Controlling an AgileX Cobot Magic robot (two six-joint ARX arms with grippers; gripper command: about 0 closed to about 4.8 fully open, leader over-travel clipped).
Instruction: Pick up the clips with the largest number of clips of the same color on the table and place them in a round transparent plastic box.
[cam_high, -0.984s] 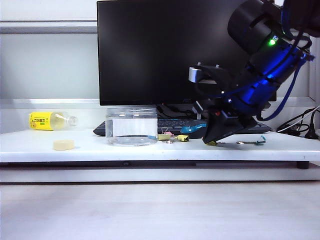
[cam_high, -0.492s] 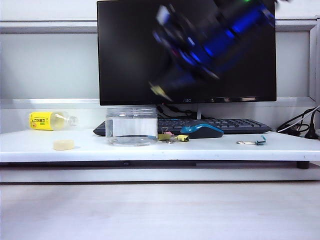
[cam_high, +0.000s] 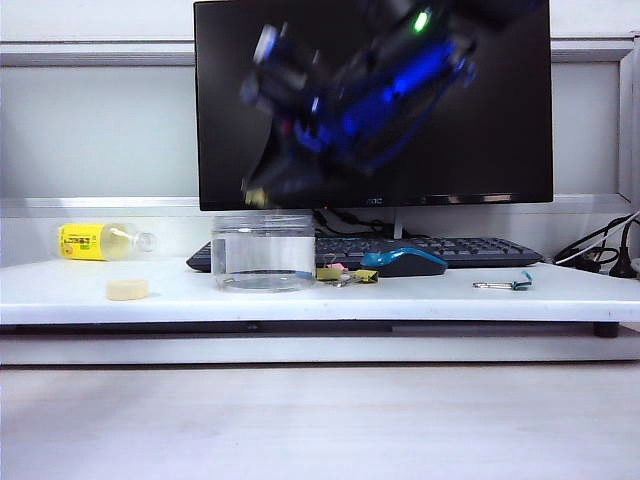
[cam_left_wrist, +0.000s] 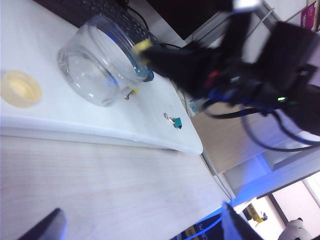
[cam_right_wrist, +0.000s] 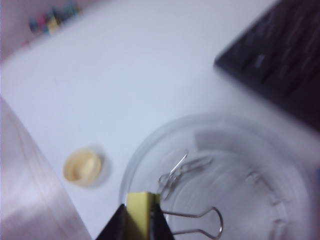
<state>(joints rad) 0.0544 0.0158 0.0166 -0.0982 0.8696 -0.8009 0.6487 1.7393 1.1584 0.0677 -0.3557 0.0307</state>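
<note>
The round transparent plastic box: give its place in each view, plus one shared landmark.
Exterior view: round transparent plastic box stands left of centre, under the right claw.
Left wrist view: box at upper left.
Right wrist view: box fills the lower right.
Shared landmark: the pale yellow cap beside it.

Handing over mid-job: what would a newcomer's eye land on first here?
First the blurred right arm swung across the monitor, its tool shut on a yellow clip right above the open round transparent plastic box. The left tool is out of view. Next, more clips lie beside the blue mouse.
</note>
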